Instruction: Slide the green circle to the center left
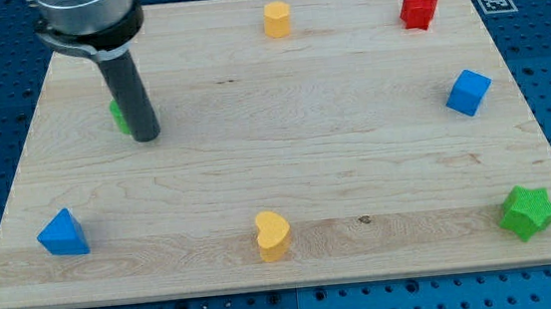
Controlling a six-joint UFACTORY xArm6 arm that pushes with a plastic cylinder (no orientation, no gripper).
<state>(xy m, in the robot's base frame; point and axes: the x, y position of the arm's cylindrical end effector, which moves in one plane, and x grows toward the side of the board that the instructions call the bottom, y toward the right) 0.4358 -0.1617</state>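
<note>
My tip (148, 138) sat on the board (286, 164) at the view's upper left; it is a bare rod, so you had nothing there to spread or pinch. The green circle (118, 115) lay touching it on the view's left, mostly hidden behind the rod. Further out you had a blue triangle (62, 234), a yellow heart, a yellow hexagon, a red star (419, 10), a blue cube (467, 93) and a green star (529, 212).

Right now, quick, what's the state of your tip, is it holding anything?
My tip: no gripper to open or close, holding nothing; it sits right against the green block, on its right side, mostly hiding it.
</note>
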